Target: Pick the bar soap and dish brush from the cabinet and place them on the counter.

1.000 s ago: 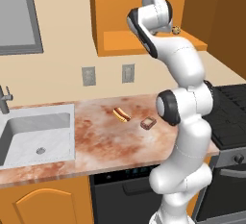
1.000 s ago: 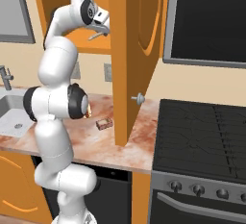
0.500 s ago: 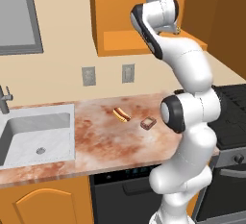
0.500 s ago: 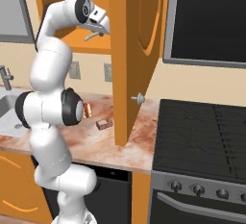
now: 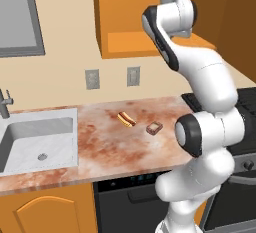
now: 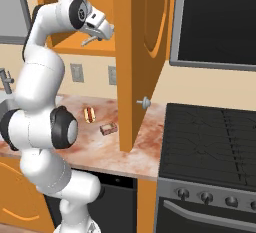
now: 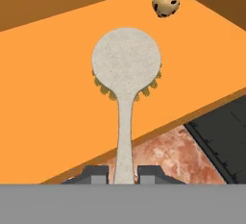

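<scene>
Gripper point(image 7: 123, 174) pinched the dish brush point(image 7: 126, 62) by its handle; over the last second we raised it off the cabinet point(image 7: 43, 74) shelf. Bar soap point(image 5: 154, 127) already lay on the table point(image 5: 100, 142), so only the brush remained.

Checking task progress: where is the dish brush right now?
In the hand view, the dish brush is over the cabinet shelf, handle gripped by the end effector, near the speckled ball.
</scene>
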